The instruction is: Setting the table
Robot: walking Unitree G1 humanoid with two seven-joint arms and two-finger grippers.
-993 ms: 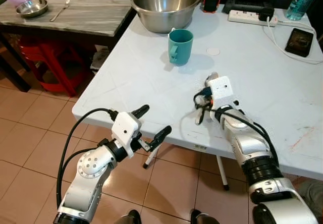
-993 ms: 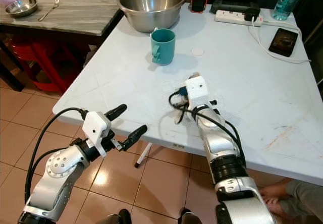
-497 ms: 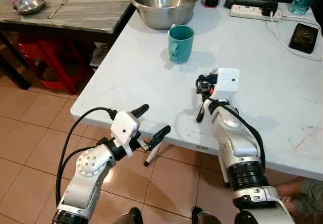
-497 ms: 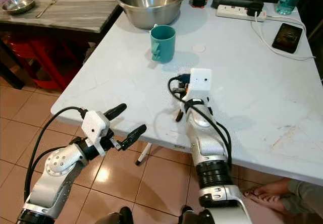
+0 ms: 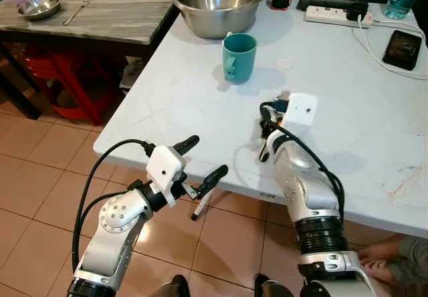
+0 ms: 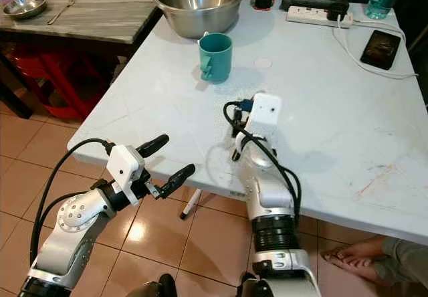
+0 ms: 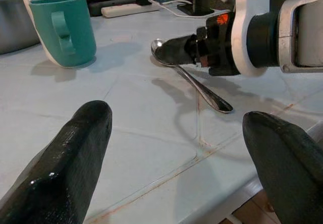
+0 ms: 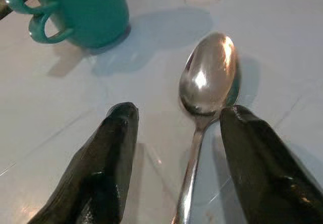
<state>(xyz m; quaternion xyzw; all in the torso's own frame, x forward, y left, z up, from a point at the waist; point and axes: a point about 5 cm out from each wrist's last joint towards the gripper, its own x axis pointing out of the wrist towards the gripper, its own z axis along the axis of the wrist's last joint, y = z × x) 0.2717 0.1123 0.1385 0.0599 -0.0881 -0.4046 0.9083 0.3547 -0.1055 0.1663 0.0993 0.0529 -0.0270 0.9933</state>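
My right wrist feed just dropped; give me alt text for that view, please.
A shiny metal spoon lies on the white tabletop between the open black fingers of the right gripper, handle toward the camera, untouched. A teal ceramic mug stands beyond it, handle pointing left.

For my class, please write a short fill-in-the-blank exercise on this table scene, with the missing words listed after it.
1. The right pincer is open, with a metal ____ lying on the table between its fingers.
2. The mug beside the steel bowl is ____ in colour.
3. The left pincer hangs open over the tiled ____.

Missing words: spoon; teal; floor
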